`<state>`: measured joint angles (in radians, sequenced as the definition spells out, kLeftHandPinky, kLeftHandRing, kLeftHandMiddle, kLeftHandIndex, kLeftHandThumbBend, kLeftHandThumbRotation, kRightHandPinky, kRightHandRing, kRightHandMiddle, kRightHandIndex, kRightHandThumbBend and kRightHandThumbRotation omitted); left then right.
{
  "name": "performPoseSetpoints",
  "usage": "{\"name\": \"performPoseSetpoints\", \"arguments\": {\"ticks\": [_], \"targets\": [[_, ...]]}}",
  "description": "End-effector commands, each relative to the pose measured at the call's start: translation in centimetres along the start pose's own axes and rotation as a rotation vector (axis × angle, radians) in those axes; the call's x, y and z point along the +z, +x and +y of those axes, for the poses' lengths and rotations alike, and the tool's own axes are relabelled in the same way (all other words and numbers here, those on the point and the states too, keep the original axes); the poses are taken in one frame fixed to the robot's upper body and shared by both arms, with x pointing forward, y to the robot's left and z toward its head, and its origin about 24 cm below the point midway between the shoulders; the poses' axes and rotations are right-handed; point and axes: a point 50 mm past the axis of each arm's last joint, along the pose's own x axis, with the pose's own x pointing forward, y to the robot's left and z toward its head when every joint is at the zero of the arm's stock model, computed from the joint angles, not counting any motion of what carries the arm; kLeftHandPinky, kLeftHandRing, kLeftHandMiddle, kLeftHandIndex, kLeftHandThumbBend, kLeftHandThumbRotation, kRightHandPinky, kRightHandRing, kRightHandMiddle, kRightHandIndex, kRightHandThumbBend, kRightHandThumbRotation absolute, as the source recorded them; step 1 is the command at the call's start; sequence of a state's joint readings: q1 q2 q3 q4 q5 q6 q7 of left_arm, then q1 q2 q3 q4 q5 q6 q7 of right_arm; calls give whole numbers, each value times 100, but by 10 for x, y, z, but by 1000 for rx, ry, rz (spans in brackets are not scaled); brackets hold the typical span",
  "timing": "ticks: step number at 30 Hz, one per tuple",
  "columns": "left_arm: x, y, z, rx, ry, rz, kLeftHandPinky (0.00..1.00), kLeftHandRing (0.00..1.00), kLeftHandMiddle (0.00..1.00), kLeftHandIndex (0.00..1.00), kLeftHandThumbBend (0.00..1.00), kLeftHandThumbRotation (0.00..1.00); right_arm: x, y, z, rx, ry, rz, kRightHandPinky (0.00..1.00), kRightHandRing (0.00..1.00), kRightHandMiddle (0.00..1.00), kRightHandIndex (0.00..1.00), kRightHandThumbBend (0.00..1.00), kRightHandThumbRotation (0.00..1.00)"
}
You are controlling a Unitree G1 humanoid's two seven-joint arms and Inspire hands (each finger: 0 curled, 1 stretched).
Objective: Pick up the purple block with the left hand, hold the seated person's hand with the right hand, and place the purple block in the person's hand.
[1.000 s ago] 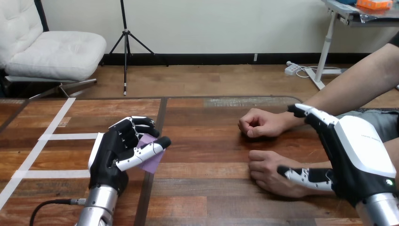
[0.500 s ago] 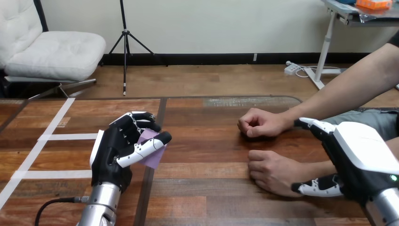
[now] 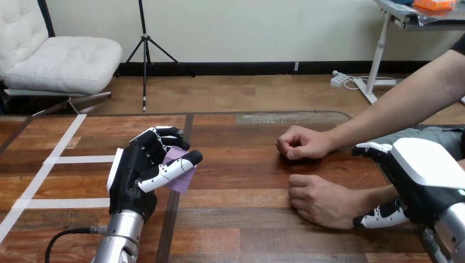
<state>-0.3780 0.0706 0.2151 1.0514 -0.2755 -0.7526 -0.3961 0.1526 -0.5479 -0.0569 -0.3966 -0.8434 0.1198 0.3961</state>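
The right hand has drawn back rightward, spread wide astride the person's near wrist; the left hand grips the purple block.

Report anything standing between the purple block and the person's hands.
Nothing visible. Bare table lies between the purple block, held in the left robot hand, and the person's far hand and near hand. Both are curled shut.

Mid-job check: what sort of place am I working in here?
Probably a staged test table for handover trials: the wooden table carries white tape marks, a person's hands rest on it, and the left hand holds a purple block.
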Motion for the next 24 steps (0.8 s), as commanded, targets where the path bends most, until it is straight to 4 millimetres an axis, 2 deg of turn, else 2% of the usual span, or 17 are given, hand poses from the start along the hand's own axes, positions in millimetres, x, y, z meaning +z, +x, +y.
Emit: {"name": "performPoseSetpoints", "arguments": {"ticks": [1,24], "targets": [[16,12,-2,-14,-2,-79,35,38,46,48,96,8,15,6,-29,-70,-87,-63,76,79,82,80,92,0],[16,11,1,-7,-2,-77,35,39,46,48,96,9,13,21,-32,72,-243,21,75,77,80,77,92,0]]}}
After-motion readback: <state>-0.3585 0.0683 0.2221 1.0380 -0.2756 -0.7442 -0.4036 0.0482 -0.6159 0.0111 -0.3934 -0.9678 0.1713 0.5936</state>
